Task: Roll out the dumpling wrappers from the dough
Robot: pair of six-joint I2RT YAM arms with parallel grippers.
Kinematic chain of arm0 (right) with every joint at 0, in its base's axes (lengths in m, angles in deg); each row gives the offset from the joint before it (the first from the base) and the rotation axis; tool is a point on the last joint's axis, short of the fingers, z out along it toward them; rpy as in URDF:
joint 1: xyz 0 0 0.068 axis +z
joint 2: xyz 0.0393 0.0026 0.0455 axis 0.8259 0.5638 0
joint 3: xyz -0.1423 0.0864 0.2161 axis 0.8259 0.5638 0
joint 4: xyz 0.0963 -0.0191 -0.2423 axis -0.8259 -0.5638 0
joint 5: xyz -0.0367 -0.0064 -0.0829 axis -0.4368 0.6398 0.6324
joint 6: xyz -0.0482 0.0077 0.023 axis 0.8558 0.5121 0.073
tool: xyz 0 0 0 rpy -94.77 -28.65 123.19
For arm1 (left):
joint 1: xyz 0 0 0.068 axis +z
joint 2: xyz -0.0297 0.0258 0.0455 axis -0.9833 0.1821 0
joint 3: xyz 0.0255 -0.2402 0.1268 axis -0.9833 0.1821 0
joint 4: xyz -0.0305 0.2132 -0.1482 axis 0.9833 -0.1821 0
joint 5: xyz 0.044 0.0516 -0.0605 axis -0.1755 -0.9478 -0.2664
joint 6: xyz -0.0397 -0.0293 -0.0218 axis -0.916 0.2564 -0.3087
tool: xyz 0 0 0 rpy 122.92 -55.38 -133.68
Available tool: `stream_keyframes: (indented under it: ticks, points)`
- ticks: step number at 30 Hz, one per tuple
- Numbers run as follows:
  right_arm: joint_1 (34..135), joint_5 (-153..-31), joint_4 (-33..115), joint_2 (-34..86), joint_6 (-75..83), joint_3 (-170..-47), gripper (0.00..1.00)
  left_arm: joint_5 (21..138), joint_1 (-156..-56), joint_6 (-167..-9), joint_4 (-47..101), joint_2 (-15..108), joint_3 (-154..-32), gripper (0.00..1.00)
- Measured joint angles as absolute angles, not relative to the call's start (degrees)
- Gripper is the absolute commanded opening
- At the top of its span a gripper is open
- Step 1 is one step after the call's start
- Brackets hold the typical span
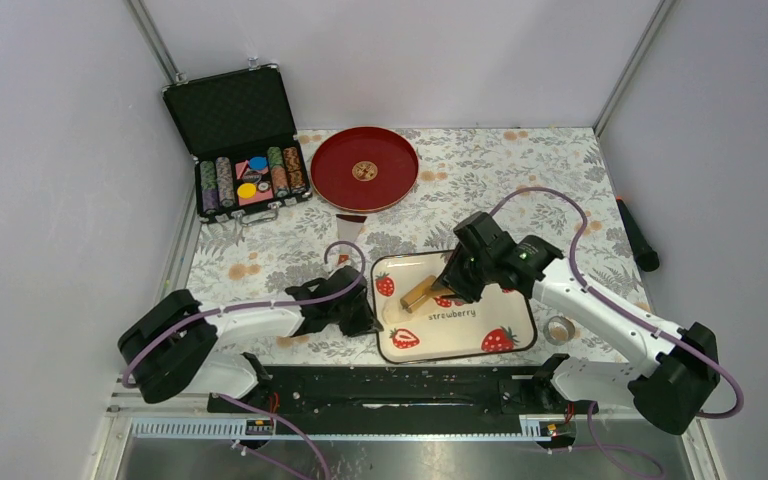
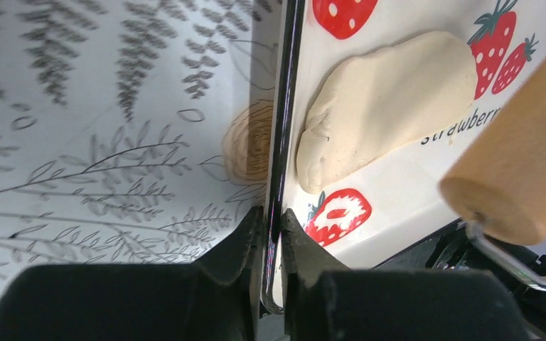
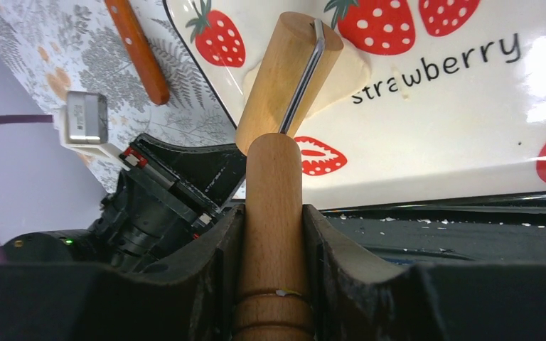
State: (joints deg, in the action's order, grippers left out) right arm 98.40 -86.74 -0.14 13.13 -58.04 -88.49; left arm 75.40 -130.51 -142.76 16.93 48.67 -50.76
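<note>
Dough on the tray, both claws engaged: my left claw [image 2: 271, 220] pinches shut on the dark rim of the strawberry tray [image 2: 398, 192]. One finger is on the outer side over the leaf-patterned counter [image 2: 114, 142] and the other is on the inner side. Just ahead of that claw, on the inner side, the dough [image 2: 391, 99] lies flat on the tray as a pale-cream oval sheet. It sits between two printed strawberries, beside the printed word "strawberry".

My right claw [image 3: 274, 213] is closed around the wooden handle of the roller [image 3: 288, 71], which runs lengthwise between both fingers. Straight ahead of that claw a metal yoke leads from the handle to the tan drum, which sits over part of the dough. I cannot tell from these views whether it presses down. The two claws face each other across the tray's left half, near but apart.

Beyond my right claw, off the tray's corner, a brown-handled tool [image 3: 136, 50] lies on the counter. Back along my right arm, just beside the tray's right edge, sits a small metal ring cutter [image 1: 560, 329]. Farther out ahead of both claws, a round red plate [image 1: 364, 168] with a gold emblem rests near the counter's far edge. Beside it, well beyond my left claw, an open black case [image 1: 238, 150] shows rows of poker chips. A black stick-shaped object [image 1: 640, 240] lies at the counter's right border, well apart from my right claw.
</note>
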Motion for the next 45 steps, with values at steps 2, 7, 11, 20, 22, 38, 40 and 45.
stream_keyframes:
  ticks: [2,7,11,20,22,38,40,45]
  points:
    - [98.4,-86.04,-0.77,13.26,-57.78,-90.02,0.0,74.41,-130.51,-144.77,16.69,47.12,-49.54,0.0]
    - [98.4,-85.58,-1.41,15.03,-56.36,-94.4,0.0,72.14,-130.54,-151.05,17.01,42.83,-45.82,0.0]
    - [98.4,-86.55,-1.45,18.11,-55.25,-96.23,0.0,70.17,-130.99,-155.02,17.01,41.06,-44.38,0.0]
    - [99.23,-88.78,-1.87,25.85,-52.95,-99.51,0.0,66.11,-133.2,-159.07,16.77,41.19,-44.51,0.0]
    - [99.99,-88.8,-1.84,27.55,-52.4,-100.67,0.0,65.71,-133.42,-159.29,16.82,41.43,-44.69,0.0]
    - [102.55,-88.19,-1.87,32.91,-51.73,-101.67,0.0,64.8,-134.01,-159.61,16.62,41.83,-45.08,0.0]
    - [102.64,-88.19,-1.93,33.13,-51.55,-101.67,0.0,64.71,-134.08,-159.64,16.62,41.83,-45.08,0.0]
    - [103.1,-88.91,-2.06,33.76,-51.42,-101.5,0.0,64.23,-134.38,-159.64,16.03,42.0,-45.47,0.0]
